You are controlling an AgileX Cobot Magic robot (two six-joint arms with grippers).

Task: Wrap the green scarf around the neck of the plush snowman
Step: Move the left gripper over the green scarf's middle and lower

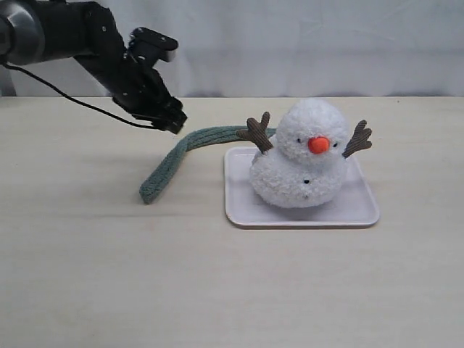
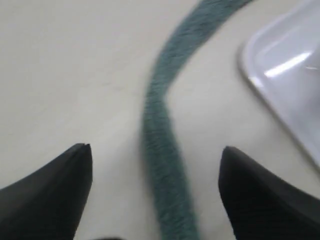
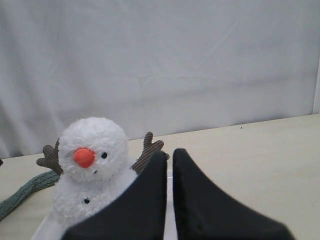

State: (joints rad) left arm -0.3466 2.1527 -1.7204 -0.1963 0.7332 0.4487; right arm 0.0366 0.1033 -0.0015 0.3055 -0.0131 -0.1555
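Seemingly closed jaws, plush snowman beyond.

Exterior cam: at table front, slightly raised, facing the backdrop; plush snowman at 3 o'clock of centre. Left wrist cam: close, looking down on green scarf, tray corner. Right wrist cam: low, farther, facing snowman. All share the scarf.

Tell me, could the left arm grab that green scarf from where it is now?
Probably yes. The left gripper hovers open over the green scarf, which runs along the table between its fingers in the left wrist view. Nothing lies between them; the tray sits off to one side.
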